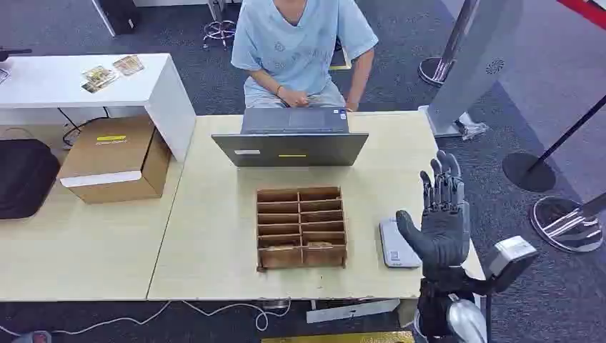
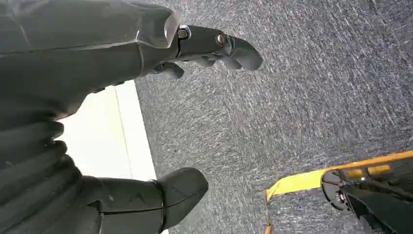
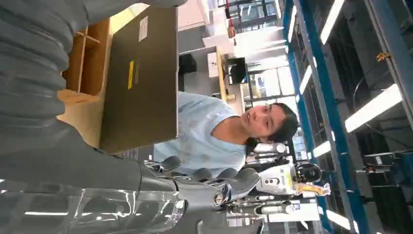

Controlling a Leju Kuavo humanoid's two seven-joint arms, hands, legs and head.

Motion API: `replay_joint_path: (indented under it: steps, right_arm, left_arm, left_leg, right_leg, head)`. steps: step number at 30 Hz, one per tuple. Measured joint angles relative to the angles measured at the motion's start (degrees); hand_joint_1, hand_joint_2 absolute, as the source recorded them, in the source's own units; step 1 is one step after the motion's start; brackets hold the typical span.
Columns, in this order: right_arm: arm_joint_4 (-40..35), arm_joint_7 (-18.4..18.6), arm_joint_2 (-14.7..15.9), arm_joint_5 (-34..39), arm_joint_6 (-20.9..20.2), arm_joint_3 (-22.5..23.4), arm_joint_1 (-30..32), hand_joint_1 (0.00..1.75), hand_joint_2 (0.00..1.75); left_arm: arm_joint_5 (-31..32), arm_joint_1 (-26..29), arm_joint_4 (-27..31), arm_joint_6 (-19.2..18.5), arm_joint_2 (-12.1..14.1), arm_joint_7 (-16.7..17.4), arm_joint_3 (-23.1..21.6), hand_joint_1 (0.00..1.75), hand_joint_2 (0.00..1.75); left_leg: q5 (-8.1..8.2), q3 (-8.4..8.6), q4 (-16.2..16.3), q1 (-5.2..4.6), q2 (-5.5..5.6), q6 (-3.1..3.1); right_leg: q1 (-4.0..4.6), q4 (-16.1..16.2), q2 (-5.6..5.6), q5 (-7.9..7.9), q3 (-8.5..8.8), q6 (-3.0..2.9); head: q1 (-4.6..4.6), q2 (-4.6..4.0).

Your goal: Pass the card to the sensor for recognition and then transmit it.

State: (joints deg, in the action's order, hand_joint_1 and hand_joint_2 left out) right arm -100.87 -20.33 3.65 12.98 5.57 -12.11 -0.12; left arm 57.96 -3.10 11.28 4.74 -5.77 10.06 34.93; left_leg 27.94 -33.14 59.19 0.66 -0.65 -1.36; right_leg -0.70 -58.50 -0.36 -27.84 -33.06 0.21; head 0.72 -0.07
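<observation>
Sensor (image 1: 397, 246) partly behind right hand (image 1: 441, 218)

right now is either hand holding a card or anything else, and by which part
Nothing is held. The right hand is raised over the table edge, fingers spread and empty, beside the grey sensor. The left hand hangs over the carpet, empty too.

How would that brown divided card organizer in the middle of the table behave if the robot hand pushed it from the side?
The card organizer looks like thin cardboard or fibreboard, so it is probably light and would likely slide on the smooth table rather than tip, being low and wide. Its thin dividers may flex or dent under pressure. The right robot hand is raised beside it, open, holding nothing.
</observation>
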Motion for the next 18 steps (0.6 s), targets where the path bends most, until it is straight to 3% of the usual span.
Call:
replay_joint_path:
  steps: [18]
  right_arm:
    - [-1.75,0.44,-1.31,-3.16,0.28,0.09,-0.04,0.0,1.75]
  left_arm:
    - [2.4,-0.02,0.0,0.42,0.09,0.0,-1.03,0.0,1.75]
  left_leg:
    - [0.0,-0.01,0.0,0.0,0.0,0.0]
  right_leg:
    - [0.0,-0.01,0.0,0.0,0.0,0.0]
  head:
    - [0.0,0.0]
